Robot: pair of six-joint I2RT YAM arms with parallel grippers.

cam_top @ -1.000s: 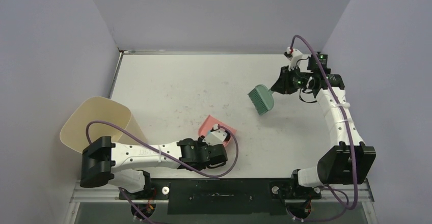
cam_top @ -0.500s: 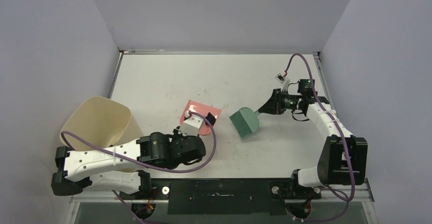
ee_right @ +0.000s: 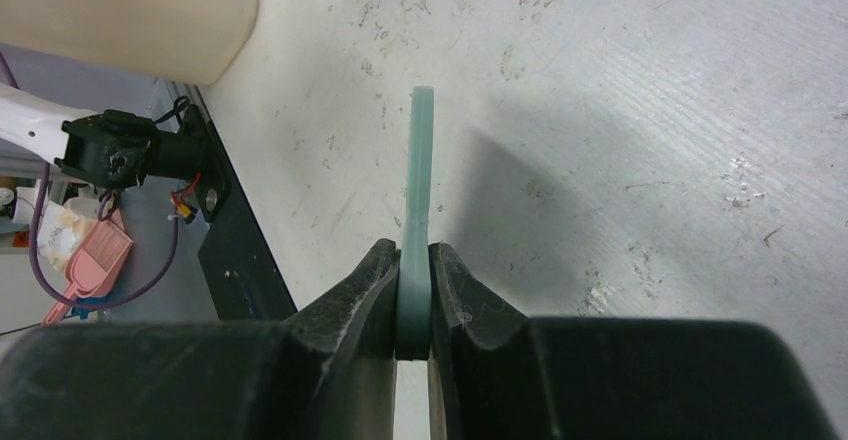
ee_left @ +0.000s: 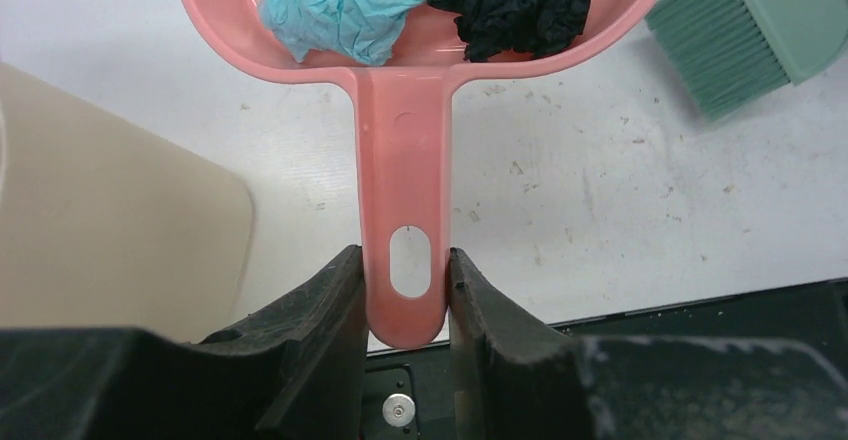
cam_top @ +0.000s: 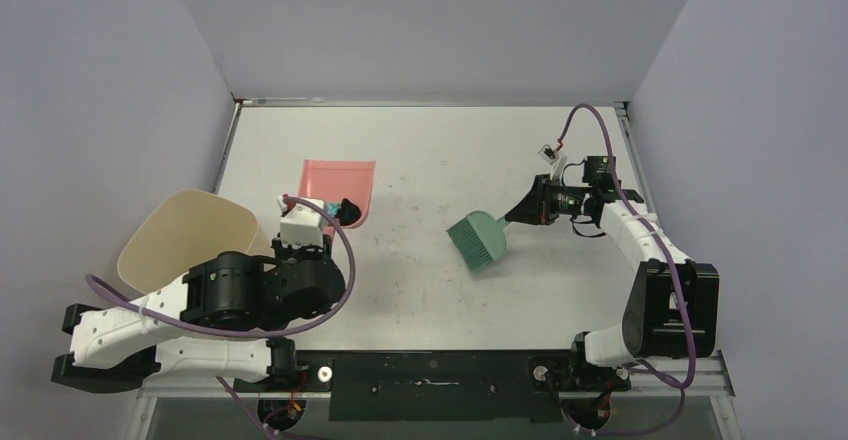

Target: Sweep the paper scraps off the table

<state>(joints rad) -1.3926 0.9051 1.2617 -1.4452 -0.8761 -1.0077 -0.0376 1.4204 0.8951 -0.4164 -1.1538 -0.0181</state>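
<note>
Paper scraps [ee_left: 350,5], one teal wad and one black, lie side by side in the pink dustpan [ee_left: 405,150], close to where its handle begins. The left gripper [ee_left: 405,270] pinches that handle near its hanging hole, one jaw on each side, and holds the pan over the left part of the table [cam_top: 450,150], just beyond the beige bin [cam_top: 190,235]. The right gripper [ee_right: 413,260] is pressed onto the thin handle of the teal brush [cam_top: 478,238], whose bristle head sits near mid-table, well apart from the dustpan

Scraps [ee_left: 340,5] in dustpan [ee_left: 404,150]; bin [cam_top: 190,230] left, brush [cam_top: 478,238] right, perhaps touching table [cam_top: 450,150]
</note>
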